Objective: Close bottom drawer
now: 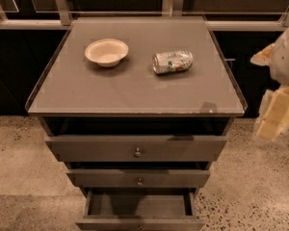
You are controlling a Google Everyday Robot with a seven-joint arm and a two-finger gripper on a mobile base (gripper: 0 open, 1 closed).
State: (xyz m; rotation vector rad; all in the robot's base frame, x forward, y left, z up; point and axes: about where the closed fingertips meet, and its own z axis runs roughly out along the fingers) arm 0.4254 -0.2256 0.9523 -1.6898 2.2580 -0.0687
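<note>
Landmark: cabinet top (135,93). On its left half, toward the back: white bowl (106,51). Right of centre on it: crushed can (172,61), on its side. Below its front edge, lowest of three: bottom drawer (135,223), pulled out, front at frame's lower edge. Off its right edge, apart, about level w/ it: gripper (274,119); wide open. Risks, imo: gripper sits high & far from drawer front, so the way down could clip cabinet top's corner. An off-centre push may skew drawer & jam it.
</note>
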